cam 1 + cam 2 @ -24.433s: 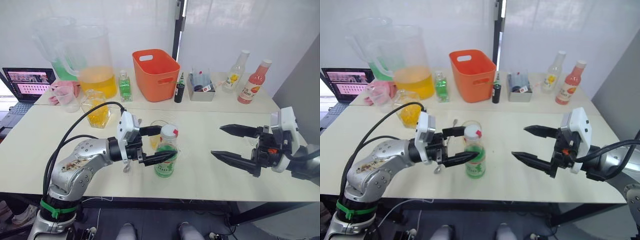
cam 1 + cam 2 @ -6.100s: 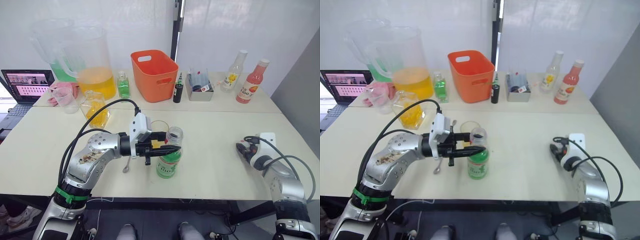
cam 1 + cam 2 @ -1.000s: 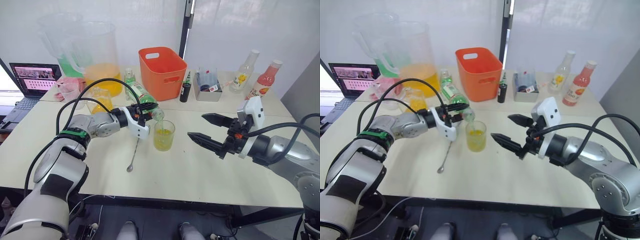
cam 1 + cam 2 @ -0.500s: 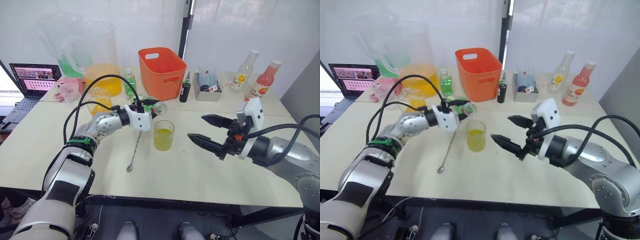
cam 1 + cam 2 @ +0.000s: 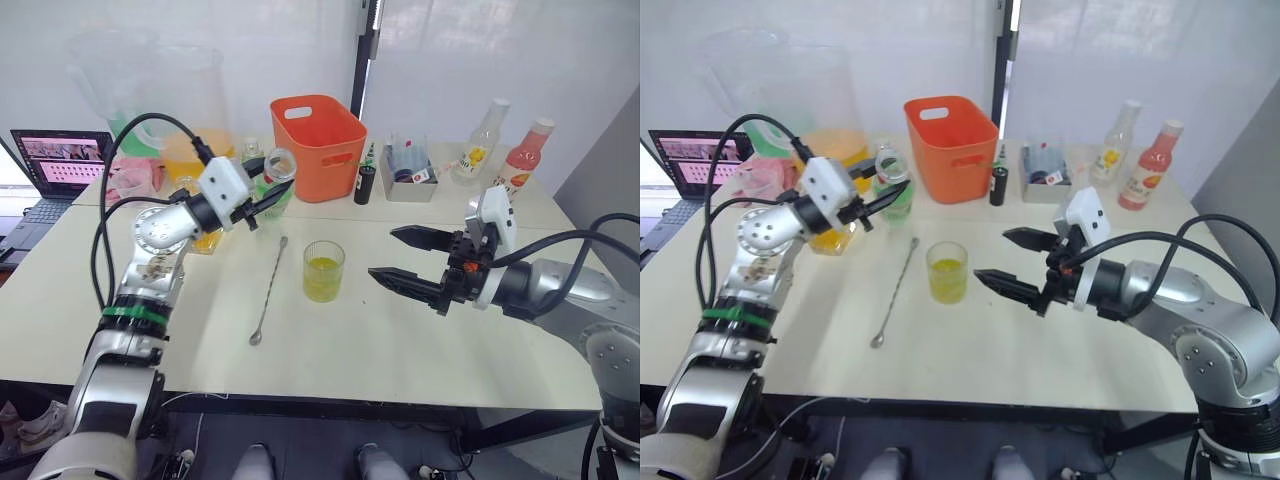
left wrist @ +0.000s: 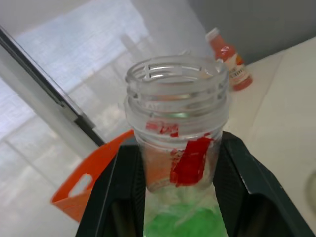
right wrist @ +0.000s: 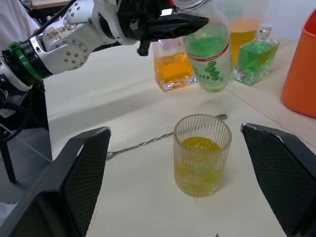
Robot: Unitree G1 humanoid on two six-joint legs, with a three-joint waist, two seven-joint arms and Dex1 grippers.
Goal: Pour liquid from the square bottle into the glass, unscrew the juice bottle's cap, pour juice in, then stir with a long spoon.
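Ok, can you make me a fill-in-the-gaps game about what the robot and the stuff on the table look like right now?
1. The left gripper is shut on the clear plastic juice bottle, which holds ____ liquid.
2. The ribbed drinking glass holds some ____ liquid.
3. The long metal spoon lies on the ____, apart from the glass.
4. The right gripper is ____ and holds nothing.

Missing words: green; yellow; table; open

Little legible text on anything.
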